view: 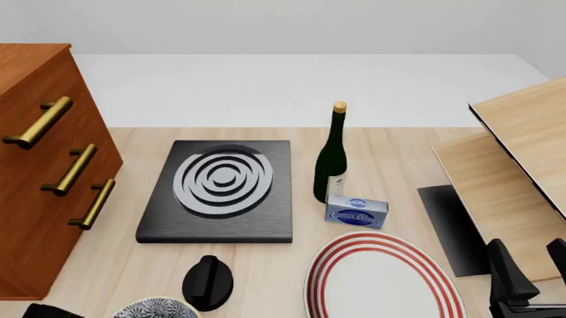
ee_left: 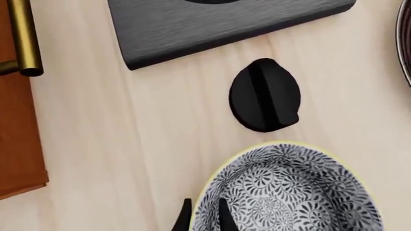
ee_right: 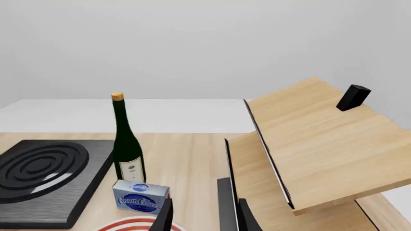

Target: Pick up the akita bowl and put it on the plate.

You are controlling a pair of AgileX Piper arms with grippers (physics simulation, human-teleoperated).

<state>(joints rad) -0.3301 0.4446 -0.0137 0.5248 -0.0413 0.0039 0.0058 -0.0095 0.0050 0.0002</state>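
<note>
The akita bowl, white with a dense dark leaf pattern, lies close under the left wrist camera. In the front view only its top shows at the bottom edge. My left gripper has one finger outside the bowl's rim and one inside, a narrow gap apart, shut on that rim. The plate, white with red rings, lies to the bowl's right near the front; a sliver of its rim shows in the right wrist view. My right gripper hangs open and holds nothing at the front right, to the right of the plate.
A black knob sits just beyond the bowl. Behind it lies a black stove. A green bottle and a blue box stand behind the plate. A brown drawer cabinet is on the left, a wooden rack on the right.
</note>
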